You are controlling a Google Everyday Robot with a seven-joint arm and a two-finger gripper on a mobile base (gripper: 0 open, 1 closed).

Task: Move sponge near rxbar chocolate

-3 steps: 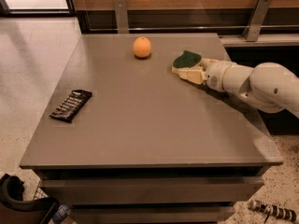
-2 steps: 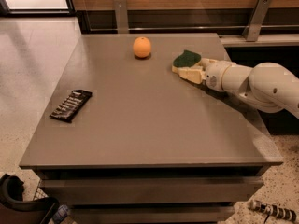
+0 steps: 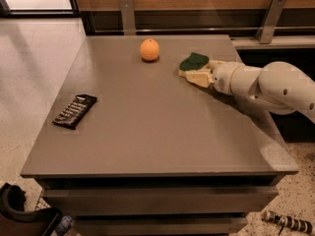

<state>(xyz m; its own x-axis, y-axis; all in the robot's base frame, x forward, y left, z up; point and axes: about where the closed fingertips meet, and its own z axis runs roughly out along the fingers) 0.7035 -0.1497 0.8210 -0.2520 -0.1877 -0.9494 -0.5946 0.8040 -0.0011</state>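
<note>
In the camera view, my gripper (image 3: 201, 72) is at the sponge (image 3: 194, 61), near the table's (image 3: 157, 132) far right edge; I cannot tell whether it has hold. The chocolate bar (image 3: 75, 110) lies by the left edge, well apart from the sponge, with open tabletop between. An orange (image 3: 149, 49) sits near the sponge. The arm (image 3: 275, 85) is cut off at the right.

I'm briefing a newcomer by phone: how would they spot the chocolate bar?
On the grey table, look to its left edge, far from the orange, the sponge and the arm's tool at the back right. The rxbar chocolate lies there alone: flat, long, black wrapper with white lettering.
</note>
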